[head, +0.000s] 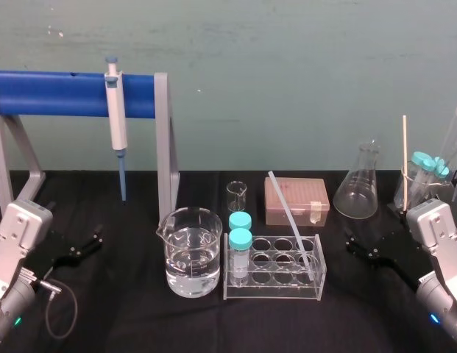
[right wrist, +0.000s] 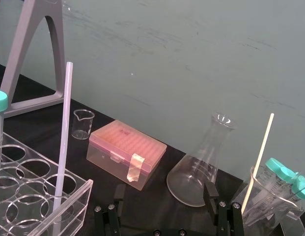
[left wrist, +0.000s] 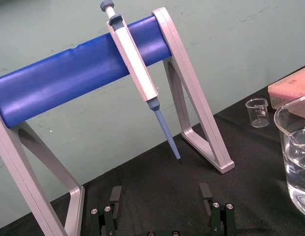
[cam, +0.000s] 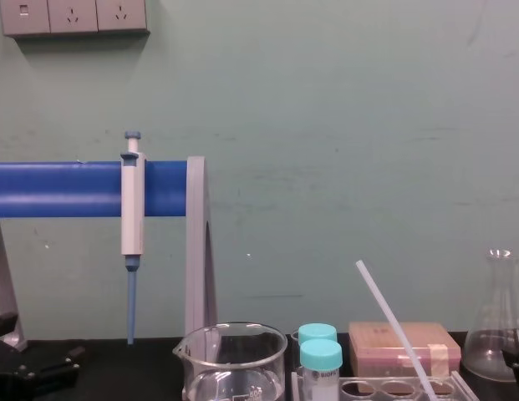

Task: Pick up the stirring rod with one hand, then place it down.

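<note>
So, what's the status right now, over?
Left gripper and right gripper open, low at table's sides. Rod untouched, leaning in rack. Nothing blocking it; capped tubes at rack's left end.

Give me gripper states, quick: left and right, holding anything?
Left gripper: open, empty, low over the table, by the pipette stand.
Right gripper: open, empty, low by the flask; stirring rod leans untouched in the rack.

A laboratory: a pipette (head: 116,110) hangs from a blue stand (head: 59,93) at the black worktop's (head: 125,309) back left, near a beaker (head: 190,254), a tube rack (head: 276,272) holding the stirring rod (head: 292,220), and a conical flask (head: 358,184).
</note>
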Robot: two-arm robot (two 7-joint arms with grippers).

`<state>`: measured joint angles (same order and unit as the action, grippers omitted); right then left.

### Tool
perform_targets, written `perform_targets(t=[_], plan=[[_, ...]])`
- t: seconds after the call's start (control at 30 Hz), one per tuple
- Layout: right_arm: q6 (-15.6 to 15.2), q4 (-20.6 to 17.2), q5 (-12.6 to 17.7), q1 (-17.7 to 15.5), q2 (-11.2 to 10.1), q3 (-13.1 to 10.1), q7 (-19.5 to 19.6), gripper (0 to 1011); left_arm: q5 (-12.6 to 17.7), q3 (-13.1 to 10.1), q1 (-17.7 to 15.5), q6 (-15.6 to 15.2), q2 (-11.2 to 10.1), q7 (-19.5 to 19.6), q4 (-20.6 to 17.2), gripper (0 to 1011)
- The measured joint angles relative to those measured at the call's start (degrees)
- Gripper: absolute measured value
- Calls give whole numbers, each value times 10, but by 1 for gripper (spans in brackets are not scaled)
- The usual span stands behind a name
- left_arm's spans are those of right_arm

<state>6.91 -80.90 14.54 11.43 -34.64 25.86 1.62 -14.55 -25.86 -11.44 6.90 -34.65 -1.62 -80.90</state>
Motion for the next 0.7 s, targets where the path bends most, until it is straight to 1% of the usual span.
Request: perform_targets(t=[0.7], plan=[[0, 0, 0, 0, 0, 0, 0, 1000, 0, 0, 0, 0, 0, 0, 0, 1000]])
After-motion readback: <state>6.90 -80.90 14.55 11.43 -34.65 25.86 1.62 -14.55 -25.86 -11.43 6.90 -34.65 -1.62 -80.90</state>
